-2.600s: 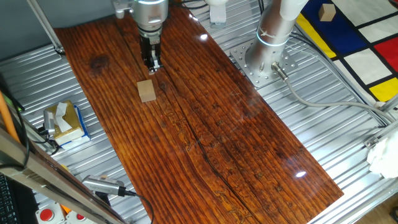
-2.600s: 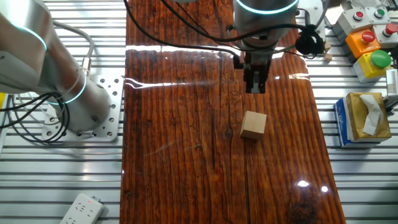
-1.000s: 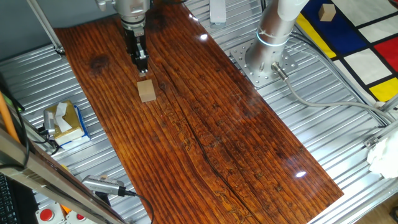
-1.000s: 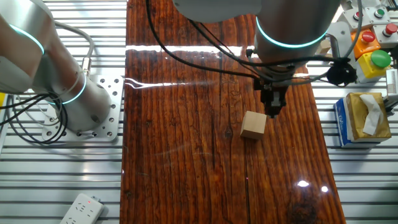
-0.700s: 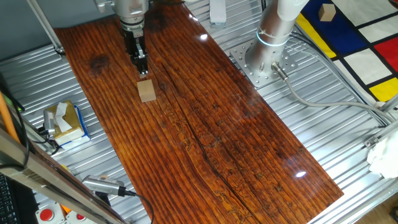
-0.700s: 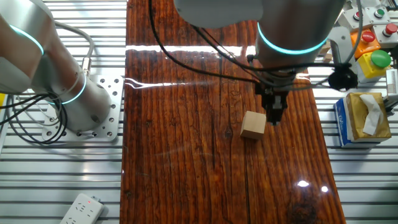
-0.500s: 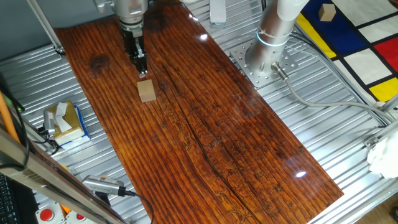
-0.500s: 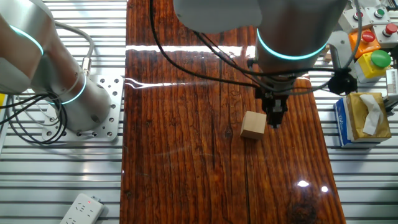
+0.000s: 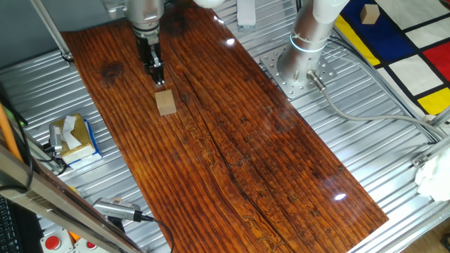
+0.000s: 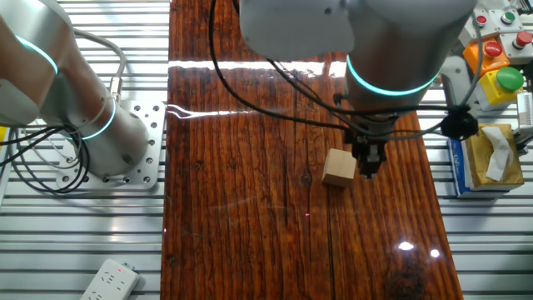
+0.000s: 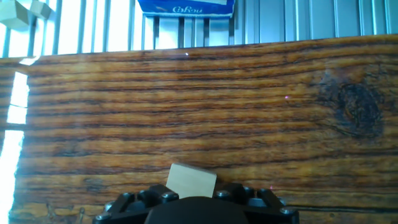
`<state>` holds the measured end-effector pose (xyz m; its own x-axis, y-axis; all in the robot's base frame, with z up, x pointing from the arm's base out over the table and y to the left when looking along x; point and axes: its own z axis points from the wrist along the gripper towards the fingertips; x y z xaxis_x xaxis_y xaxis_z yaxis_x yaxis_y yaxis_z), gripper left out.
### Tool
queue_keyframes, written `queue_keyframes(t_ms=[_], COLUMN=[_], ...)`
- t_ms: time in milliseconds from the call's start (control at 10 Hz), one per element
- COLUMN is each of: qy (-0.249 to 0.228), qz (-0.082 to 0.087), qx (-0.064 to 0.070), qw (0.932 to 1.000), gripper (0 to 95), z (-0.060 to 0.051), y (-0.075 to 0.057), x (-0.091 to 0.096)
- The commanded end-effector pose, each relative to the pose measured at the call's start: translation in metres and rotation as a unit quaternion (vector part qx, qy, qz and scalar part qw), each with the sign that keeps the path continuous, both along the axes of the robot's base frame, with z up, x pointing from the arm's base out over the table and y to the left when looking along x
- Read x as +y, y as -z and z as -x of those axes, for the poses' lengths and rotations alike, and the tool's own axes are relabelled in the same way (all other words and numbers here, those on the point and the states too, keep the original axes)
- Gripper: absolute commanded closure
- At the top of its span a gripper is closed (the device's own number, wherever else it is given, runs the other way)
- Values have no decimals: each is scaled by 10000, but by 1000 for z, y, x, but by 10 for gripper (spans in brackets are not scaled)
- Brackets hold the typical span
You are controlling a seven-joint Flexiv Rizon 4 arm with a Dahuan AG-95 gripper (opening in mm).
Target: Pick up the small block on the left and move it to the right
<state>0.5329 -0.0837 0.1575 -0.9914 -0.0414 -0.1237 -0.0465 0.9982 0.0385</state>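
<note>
- Block first: I see the small block (image 9: 166,103) lying flat on the dark striped wooden board (image 9: 232,154), alone, with nothing touching it.
- From one fixed view, the gripper (image 9: 157,76) hangs at about 11 o'clock from the block, very near its top edge but not on it.
- From the other fixed view, the gripper (image 10: 368,167) sits at 3 o'clock of the small block (image 10: 339,167), just beside it. I cannot tell if it touches the block's side.
- Its two fingers are wide apart with nothing between them.
- In the hand view, the small block (image 11: 191,182) shows at 6 o'clock, right above the dark round hand body, and the wooden board (image 11: 249,112) fills most of the picture.
- A blue tissue box (image 10: 485,158) stands off the board on the metal table (image 10: 75,225), at 3 o'clock of the gripper and well apart.
- The arm's base (image 9: 302,60) stands on the metal table at 3 o'clock of the block.
</note>
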Motion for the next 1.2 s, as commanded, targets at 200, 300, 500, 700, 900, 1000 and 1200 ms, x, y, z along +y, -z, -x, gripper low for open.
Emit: queue_keyframes(t_ms=[200,300,500,700,900,1000,1200], qy=[33,74,71,52,26,2,-10], qz=[-6,-50,-122,-125,-116,-117,-122], qx=[-1,0,-32,-36,-41,-35,-5], qw=[10000,10000,9999,9999,9999,9999,9999], gripper=[380,190,190,190,190,190,190], z=[-2,-2,-3,-3,-3,-4,-4], y=[5,8,14,16,23,28,33], x=[-1,-2,-3,-3,-4,-4,-5])
